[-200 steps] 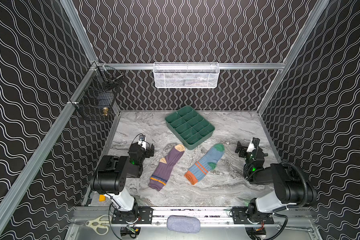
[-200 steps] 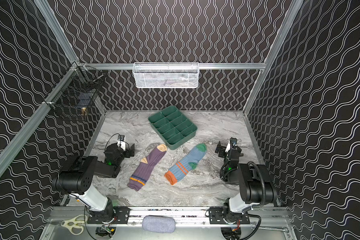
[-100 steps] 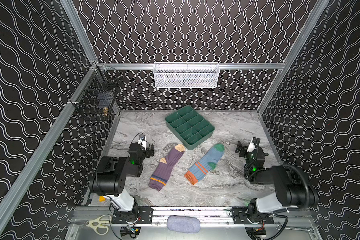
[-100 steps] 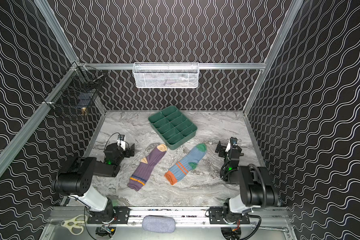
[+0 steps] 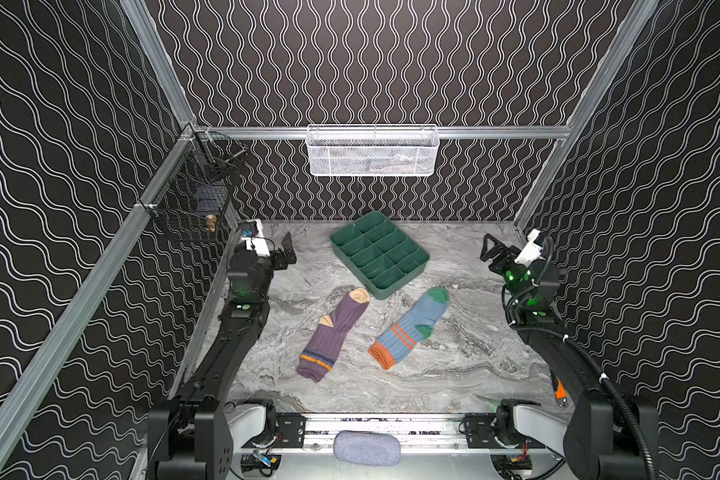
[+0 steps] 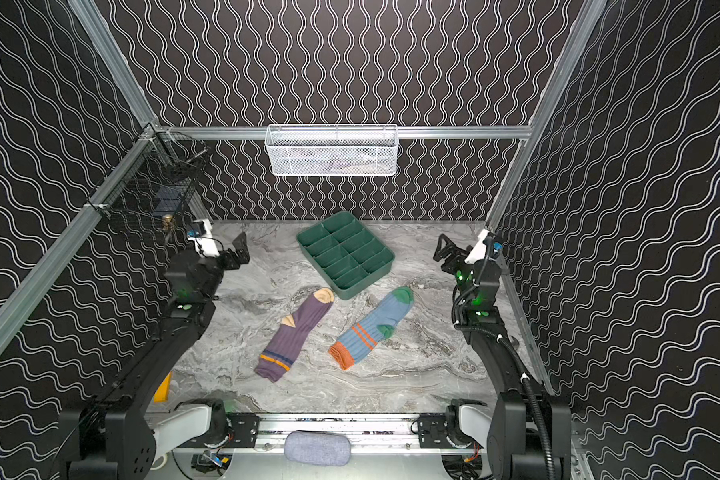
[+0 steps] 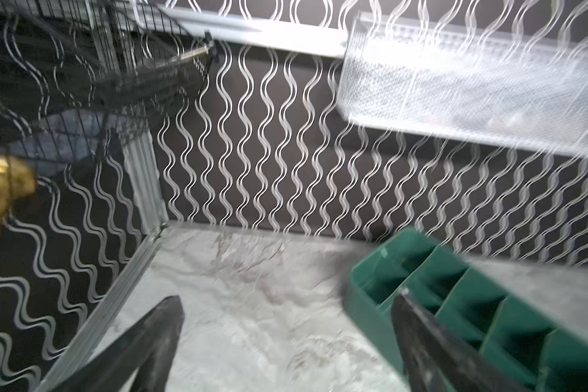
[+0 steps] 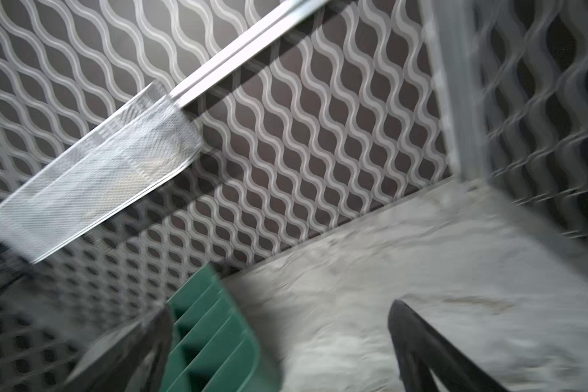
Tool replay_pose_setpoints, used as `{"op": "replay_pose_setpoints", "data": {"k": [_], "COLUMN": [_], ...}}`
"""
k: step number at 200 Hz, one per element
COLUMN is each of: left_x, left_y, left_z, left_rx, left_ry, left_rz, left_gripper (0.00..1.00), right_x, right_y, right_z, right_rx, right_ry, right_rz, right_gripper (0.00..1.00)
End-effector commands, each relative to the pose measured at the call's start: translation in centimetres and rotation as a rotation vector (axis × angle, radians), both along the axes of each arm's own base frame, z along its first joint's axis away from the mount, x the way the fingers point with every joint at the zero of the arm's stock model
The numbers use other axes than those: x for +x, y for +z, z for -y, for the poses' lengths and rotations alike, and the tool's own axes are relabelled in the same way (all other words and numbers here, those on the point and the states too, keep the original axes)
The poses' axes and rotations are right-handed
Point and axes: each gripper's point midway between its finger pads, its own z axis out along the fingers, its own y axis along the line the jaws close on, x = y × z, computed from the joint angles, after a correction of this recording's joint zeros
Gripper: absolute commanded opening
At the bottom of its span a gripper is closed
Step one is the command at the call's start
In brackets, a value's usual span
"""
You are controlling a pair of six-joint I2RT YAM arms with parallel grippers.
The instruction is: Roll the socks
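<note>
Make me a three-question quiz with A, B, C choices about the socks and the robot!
1. Where is the purple sock relative to the green compartment tray?
A) inside it
B) outside it, flat on the marble table
C) under it

2. What colour is the cuff of the light blue sock?
A) orange
B) white
C) pink

3. The left end effector and right end effector are:
A) shut on socks
B) open, empty
C) shut, empty

Answers:
1B, it lies on bare marble near the tray's corner.
2A, its open end is orange.
3B, each wrist view shows fingers spread with nothing between.
</note>
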Motion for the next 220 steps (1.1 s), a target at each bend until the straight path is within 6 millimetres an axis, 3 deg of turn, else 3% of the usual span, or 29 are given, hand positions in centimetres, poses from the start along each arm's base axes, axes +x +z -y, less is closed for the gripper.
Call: {"op": "replay_pose_setpoints", "data": {"k": [1, 22, 47, 77, 99, 120, 138, 174, 200, 220], "left_x": [-1.0, -2.5, -6.0, -10.3, -12.6, -13.4, -13.6, -13.9, -14.5, -15.3], "left_y": [-1.1, -0.9, -4.6, -9.5, -12.2, -12.6, -11.1, -6.5, -4.5, -3.9], "left_z": [4.6, 10.5, 17.8, 22.3, 23.0, 22.2, 21.3, 19.3, 17.9, 17.3], "left_rx": [-0.137, -0.035, 0.263, 0.522, 0.650, 0.682, 0.656, 0.593, 0.573, 0.564], "left_ry": [-0.243, -0.465, -0.662, -0.806, -0.829, -0.792, -0.744, -0.638, -0.590, -0.590], "left_rz": [-0.067, -0.083, -0.230, -0.357, -0.425, -0.442, -0.387, -0.229, -0.177, -0.161], "left_gripper": [0.99, 0.99, 0.98, 0.95, 0.95, 0.93, 0.93, 0.94, 0.95, 0.95], "right_x": [0.0, -0.6, -3.3, -6.0, -7.5, -9.5, -11.6, -16.0, -19.7, -21.1], "right_y": [-3.4, -7.0, -11.4, -15.1, -17.7, -19.0, -19.1, -19.7, -21.2, -22.6], "right_z": [-3.2, -4.8, -7.8, -11.7, -15.0, -19.2, -22.8, -27.5, -29.8, -30.1], "right_rx": [0.115, 0.129, 0.024, -0.068, -0.090, -0.177, -0.296, -0.461, -0.646, -0.761], "right_ry": [0.167, 0.222, 0.293, 0.405, 0.523, 0.666, 0.767, 0.927, 0.994, 0.972], "right_rz": [-0.237, -0.433, -0.616, -0.743, -0.822, -0.853, -0.840, -0.805, -0.783, -0.767], "right_gripper": [1.00, 1.00, 1.00, 0.99, 1.00, 1.00, 1.00, 0.99, 0.93, 0.88]}}
